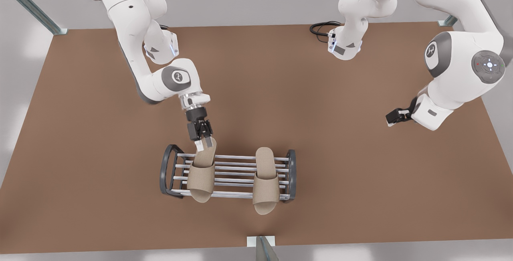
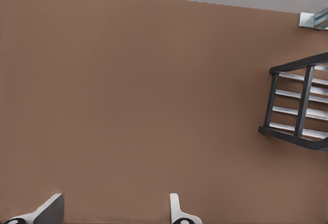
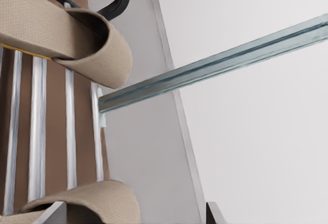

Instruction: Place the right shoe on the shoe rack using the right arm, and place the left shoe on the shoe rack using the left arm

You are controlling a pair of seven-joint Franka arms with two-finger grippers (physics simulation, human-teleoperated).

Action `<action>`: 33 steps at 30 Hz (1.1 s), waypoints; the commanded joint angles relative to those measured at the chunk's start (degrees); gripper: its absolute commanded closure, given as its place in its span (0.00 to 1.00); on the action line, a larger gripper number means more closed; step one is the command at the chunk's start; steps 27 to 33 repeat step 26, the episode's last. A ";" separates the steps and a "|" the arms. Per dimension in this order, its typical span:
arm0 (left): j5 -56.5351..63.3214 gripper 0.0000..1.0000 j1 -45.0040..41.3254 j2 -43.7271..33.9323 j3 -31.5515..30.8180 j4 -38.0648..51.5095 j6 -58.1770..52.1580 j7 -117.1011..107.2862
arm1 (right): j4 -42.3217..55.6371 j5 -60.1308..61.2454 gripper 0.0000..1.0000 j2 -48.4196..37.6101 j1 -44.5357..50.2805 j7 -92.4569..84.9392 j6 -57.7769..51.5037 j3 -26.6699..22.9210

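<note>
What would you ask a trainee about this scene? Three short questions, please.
1. How many beige fabric slippers lie on the silver-barred shoe rack?
2. True or false: the left arm's fingers are open above the bare brown table.
3. Whose fingers are at a slipper's heel? A: the left arm's. B: the right arm's fingers.
Key: 1 two; 2 true; 3 B.

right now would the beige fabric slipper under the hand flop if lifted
Probably stiff: the beige fabric slipper spans the silver-barred shoe rack without sagging. Likely light; may slide on smooth bars. Right hand open at its heel; left hand waits aside.
</note>
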 commanded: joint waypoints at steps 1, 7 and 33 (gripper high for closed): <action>-0.01 0.00 -0.10 -0.16 -0.11 0.02 0.07 -25.54 | -0.02 10.89 0.00 -1.78 0.35 -0.38 0.22 2.32; -0.01 0.00 -0.01 -0.16 -0.20 0.02 0.07 -25.54 | 14.40 83.64 0.00 -6.16 -4.12 -38.50 -36.69 16.65; 0.08 0.00 -0.01 0.37 -0.55 -0.07 0.07 -25.37 | 26.88 133.24 0.00 4.37 -17.85 -61.99 -58.14 -9.98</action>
